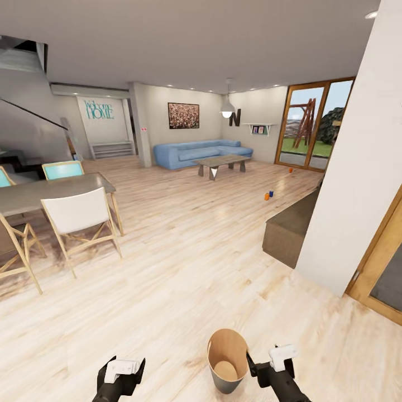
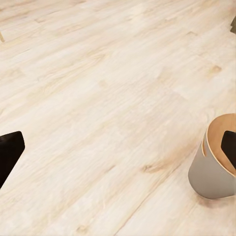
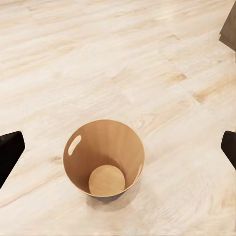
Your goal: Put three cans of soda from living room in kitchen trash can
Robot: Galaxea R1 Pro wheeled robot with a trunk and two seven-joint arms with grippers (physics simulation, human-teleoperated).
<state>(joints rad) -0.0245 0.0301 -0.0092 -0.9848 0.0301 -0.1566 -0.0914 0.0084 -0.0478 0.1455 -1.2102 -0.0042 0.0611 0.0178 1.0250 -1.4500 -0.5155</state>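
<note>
Cans (image 1: 268, 195) sit far off on the pale floor to the right of the low grey table (image 1: 222, 162), two close together and a third (image 1: 290, 170) nearer the glass doors (image 1: 310, 125); the trash can (image 1: 227, 361) stands empty right at the robot's feet, between the left gripper (image 1: 124, 373) and the right gripper (image 1: 268, 363). Both hold nothing, and in the wrist views each one's fingers (image 3: 10, 152) sit wide apart at the edges. The step, I'd say, is driving over to the cans: steer round the bin, keep the wall corner (image 1: 335, 223) and low bench (image 1: 290, 229) well off to the right, the chairs (image 1: 81, 220) to the left. Plenty of open floor between.
</note>
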